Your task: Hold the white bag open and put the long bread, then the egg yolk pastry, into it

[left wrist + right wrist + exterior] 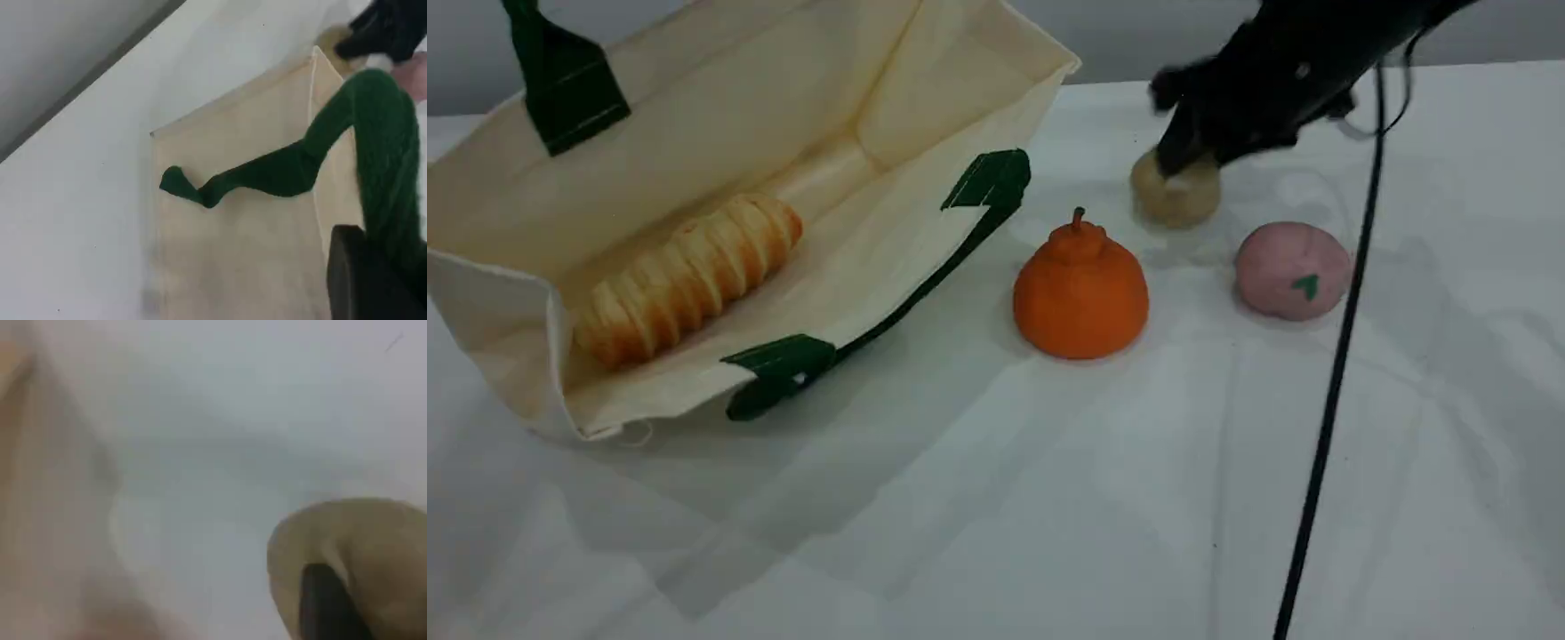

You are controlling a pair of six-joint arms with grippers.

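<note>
Cream bag, green straps; ridged golden bread; tan pastry

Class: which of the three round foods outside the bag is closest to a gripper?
The tan egg yolk pastry, held in the right gripper; the orange pear-shaped item and pink ball lie clear of it.

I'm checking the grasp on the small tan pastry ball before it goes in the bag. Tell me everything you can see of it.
The pastry ball is small, round and tan-beige, matte and doughy-looking, with a paler patch on top. It is held just above the white table, behind and between the orange pear-shaped piece and the pink ball, touching neither. The right claw sits over its top. The right wrist view shows a dark fingertip against it. It is gripped.
</note>
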